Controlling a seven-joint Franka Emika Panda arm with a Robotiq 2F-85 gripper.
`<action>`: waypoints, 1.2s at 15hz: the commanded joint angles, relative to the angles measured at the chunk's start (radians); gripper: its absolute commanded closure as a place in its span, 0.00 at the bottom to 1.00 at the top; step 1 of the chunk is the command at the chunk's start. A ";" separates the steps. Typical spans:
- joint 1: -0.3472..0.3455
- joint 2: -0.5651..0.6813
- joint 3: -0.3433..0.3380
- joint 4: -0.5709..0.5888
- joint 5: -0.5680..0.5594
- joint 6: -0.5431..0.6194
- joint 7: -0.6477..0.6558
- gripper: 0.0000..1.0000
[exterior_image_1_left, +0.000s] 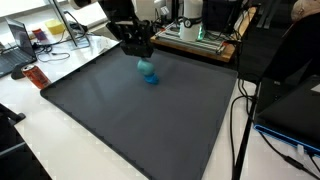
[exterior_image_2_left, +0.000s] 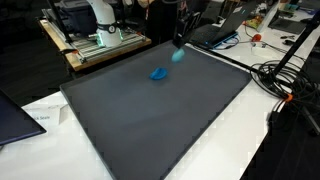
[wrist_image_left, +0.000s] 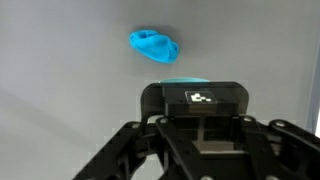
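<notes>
Lying on the mat (exterior_image_1_left: 130, 120) near its far edge, a crumpled lump (wrist_image_left: 153, 45), near the small piece (wrist_image_left: 185, 82) in the gripper (exterior_image_1_left: 141, 55).

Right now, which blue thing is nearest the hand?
The paler teal one, right at the hand; the deeper blue crumpled one lies apart on the mat.

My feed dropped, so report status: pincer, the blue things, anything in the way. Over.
Pincer shut on teal object. Blue crumpled object lies loose on grey mat, close by. Nothing seen in the way.
</notes>
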 joint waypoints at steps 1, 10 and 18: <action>0.008 0.013 -0.002 0.024 -0.006 -0.010 0.029 0.78; 0.168 0.231 -0.026 0.301 -0.154 -0.149 0.357 0.78; 0.244 0.505 -0.074 0.628 -0.179 -0.409 0.516 0.78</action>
